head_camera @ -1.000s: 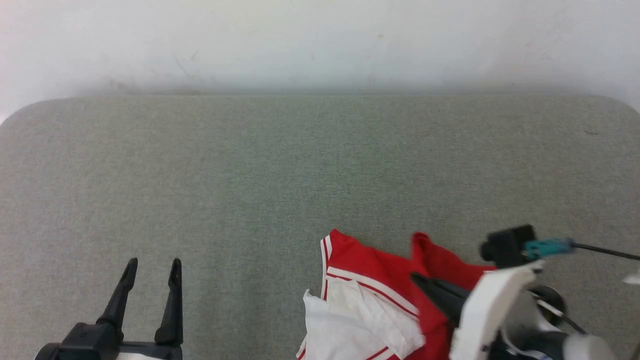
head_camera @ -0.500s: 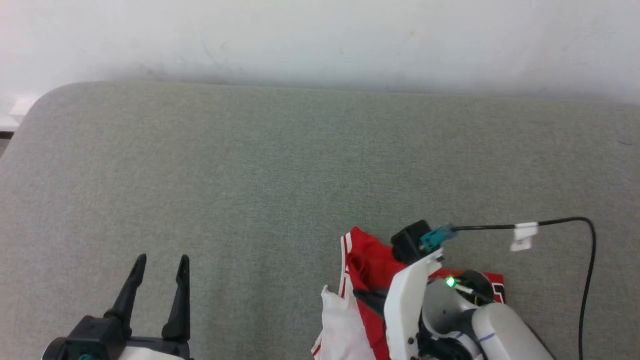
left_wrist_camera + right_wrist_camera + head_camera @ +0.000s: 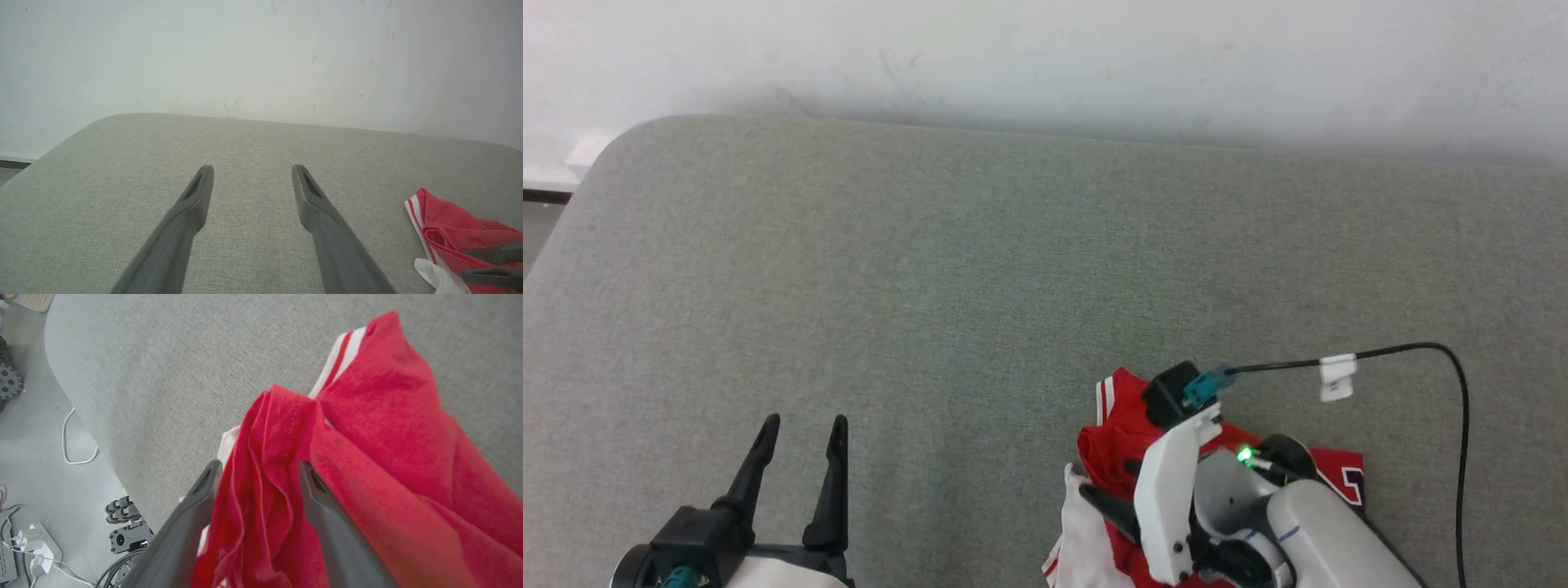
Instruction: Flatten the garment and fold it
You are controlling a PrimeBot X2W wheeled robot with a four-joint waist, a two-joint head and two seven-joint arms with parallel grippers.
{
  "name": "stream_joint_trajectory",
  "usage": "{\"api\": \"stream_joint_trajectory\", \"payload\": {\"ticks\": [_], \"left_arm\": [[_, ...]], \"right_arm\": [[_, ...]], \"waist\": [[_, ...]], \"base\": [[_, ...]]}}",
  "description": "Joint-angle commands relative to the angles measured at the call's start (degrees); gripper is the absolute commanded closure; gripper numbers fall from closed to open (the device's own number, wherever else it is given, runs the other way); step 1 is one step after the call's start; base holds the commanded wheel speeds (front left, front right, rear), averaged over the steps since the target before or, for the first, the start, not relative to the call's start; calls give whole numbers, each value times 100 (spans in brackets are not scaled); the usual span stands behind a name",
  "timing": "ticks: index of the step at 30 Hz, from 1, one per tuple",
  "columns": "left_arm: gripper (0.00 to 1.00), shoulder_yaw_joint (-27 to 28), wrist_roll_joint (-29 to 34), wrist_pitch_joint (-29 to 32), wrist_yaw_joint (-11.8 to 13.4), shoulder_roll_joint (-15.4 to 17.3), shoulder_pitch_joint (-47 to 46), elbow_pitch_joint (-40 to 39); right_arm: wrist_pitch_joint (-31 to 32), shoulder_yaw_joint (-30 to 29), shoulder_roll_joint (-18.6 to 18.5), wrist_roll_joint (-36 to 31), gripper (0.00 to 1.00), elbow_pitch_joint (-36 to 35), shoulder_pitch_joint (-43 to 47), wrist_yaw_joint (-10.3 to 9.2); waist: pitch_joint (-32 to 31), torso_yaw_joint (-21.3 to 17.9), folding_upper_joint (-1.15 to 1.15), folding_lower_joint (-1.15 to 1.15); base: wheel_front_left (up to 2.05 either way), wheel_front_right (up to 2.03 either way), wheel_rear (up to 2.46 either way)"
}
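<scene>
Grey-green surface point(image 3: 931, 286) open to the far wall point(image 3: 1045, 49) and rounded left corner, we find the garment point(image 3: 1112, 429) bunched at its near edge right of centre, striped trim point(image 3: 1104, 396) pointing wallward, long axis unclear, right gripper point(image 3: 259, 465) spread astride a red fold, left gripper point(image 3: 805, 420) spread, well apart.

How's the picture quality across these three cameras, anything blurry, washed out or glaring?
Head view: soft even light, the wall washed out, a green light glaring on the right wrist. Left wrist view: jaws of the left gripper blur toward the bottom edge, the table sharper. Right wrist view: the garment is crisp, jaws of the right gripper blurred.
</scene>
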Motion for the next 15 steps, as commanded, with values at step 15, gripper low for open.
{"api": "stream_joint_trajectory", "payload": {"ticks": [15], "left_arm": [[0,142,-19,-67,30,107,60,-231]], "right_arm": [[-355,-2796,-17,-955,0,-2515,1678,-4]], "waist": [[91,-412,0,0]], "base": [[0,0,0]]}}
